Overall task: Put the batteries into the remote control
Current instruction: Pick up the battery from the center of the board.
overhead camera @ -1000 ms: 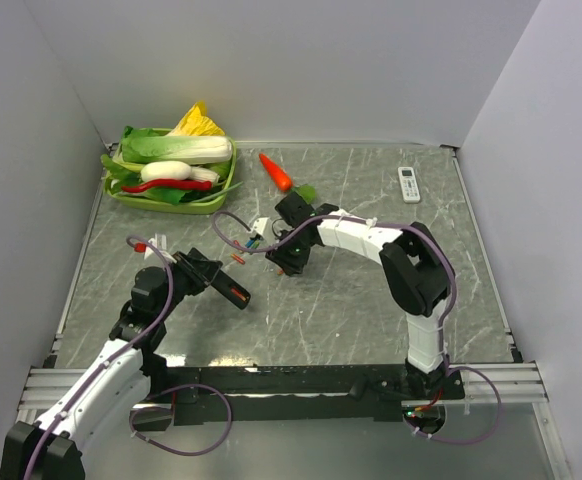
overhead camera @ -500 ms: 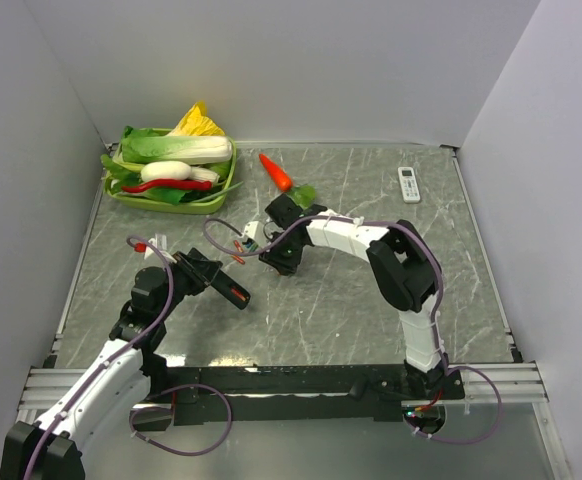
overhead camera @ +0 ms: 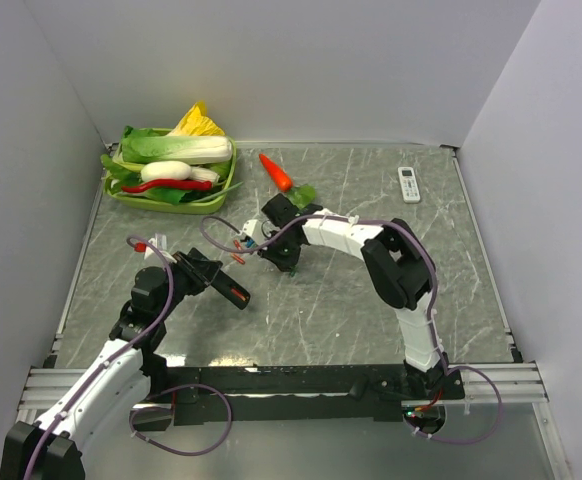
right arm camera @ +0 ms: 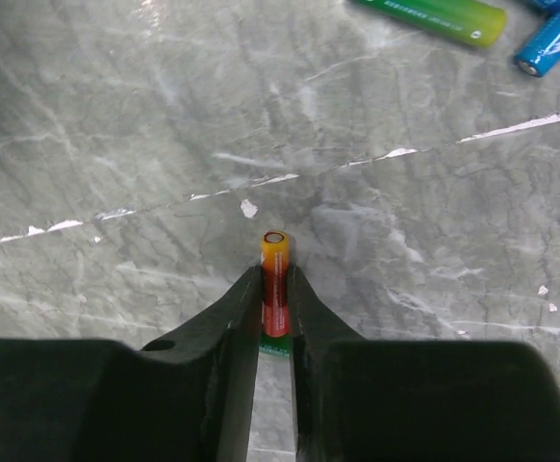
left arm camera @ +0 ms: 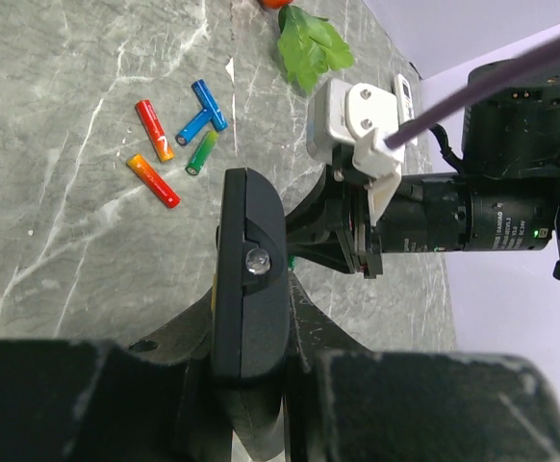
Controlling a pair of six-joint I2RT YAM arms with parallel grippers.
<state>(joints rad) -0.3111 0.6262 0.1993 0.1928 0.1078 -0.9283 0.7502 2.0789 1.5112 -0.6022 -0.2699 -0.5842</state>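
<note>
My left gripper (overhead camera: 203, 274) is shut on the slim black remote control (overhead camera: 233, 292), held above the table at the left. In the left wrist view the remote (left arm camera: 249, 279) shows edge-on between my fingers (left arm camera: 304, 327). My right gripper (overhead camera: 281, 260) is shut on an orange-red battery (right arm camera: 275, 284) that points at the marble table, close above it. Several loose batteries lie just left of it (overhead camera: 239, 250): red (left arm camera: 153, 130), blue (left arm camera: 208, 104), green (left arm camera: 201, 152) and orange-red (left arm camera: 153, 181). A green (right arm camera: 434, 14) and a blue one (right arm camera: 554, 38) show in the right wrist view.
A green tray (overhead camera: 116, 187) of vegetables stands at the back left. An orange carrot (overhead camera: 276, 172) lies behind my right gripper. A short white remote (overhead camera: 409, 183) lies at the back right. A small red object (overhead camera: 141, 246) sits by the left arm. Grey walls close three sides.
My right gripper has moved left and a little back toward the loose batteries, and has closed on the orange-red battery. The left arm and the remote have not moved.
</note>
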